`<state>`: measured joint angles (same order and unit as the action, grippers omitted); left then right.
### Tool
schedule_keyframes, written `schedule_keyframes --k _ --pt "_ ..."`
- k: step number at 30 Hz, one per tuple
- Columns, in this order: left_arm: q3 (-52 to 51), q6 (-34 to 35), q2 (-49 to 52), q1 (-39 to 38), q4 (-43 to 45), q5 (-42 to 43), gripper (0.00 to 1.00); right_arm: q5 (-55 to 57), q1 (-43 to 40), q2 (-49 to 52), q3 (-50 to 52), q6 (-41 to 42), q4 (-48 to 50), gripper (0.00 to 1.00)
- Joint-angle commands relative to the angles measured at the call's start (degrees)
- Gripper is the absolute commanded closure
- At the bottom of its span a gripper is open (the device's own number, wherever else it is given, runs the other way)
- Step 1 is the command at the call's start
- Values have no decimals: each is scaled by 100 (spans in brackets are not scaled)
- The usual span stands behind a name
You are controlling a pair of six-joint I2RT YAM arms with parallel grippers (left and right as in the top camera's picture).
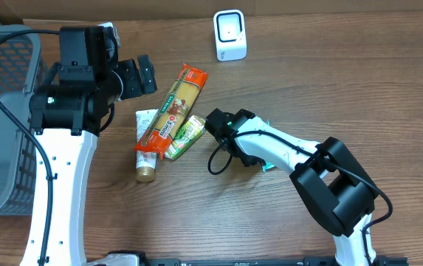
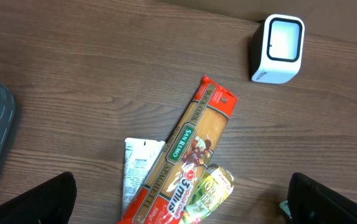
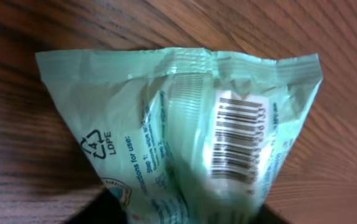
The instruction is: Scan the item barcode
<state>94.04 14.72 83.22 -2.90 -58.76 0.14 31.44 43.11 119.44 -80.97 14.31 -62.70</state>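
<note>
With the left gripper (image 1: 139,75) spread empty, the green pouch (image 3: 166,124) sits beneath the right gripper (image 1: 217,123), barcode (image 3: 237,140) showing, well apart from the scanner (image 1: 230,35); whether those jaws pinch it I cannot tell, so grasping seems in hand, next a firm carry toward the scanner's window.

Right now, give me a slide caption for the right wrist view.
Pale green plastic packet close up, barcode facing the camera, wooden table behind.
</note>
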Motion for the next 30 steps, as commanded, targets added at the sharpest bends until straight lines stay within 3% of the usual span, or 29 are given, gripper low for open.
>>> schedule_keyframes --k 1,5,8,15,17,19,22,24,26,27,30 --pt "50 72 2 -2 9 -74 0 -529 -11 22 -48 22 170 70" --pt "50 72 2 -2 9 -74 0 -754 -11 22 -48 24 264 77" --pt "50 72 2 -2 9 -74 0 -437 -11 22 -50 20 238 96" --pt "50 72 2 -2 9 -74 0 3001 -90 20 -50 72 -319 96" --pt "50 72 2 -2 7 -74 1 3423 -103 20 -50 90 -387 96" --pt "50 72 2 -2 9 -74 1 3147 -125 20 -50 107 -382 87" --pt "50 72 2 -2 9 -74 1 2310 -153 33 -48 109 -282 86" --pt "50 72 2 -2 9 -74 0 1867 -164 74 -48 107 -232 72" --pt "50 72 2 -2 7 -74 0 1759 -162 127 -48 109 -210 67" --pt "50 72 2 -2 7 -74 0 1764 -160 153 -48 109 -188 61" --pt "50 72 2 -2 9 -76 0 1683 -116 155 -48 107 -129 27"
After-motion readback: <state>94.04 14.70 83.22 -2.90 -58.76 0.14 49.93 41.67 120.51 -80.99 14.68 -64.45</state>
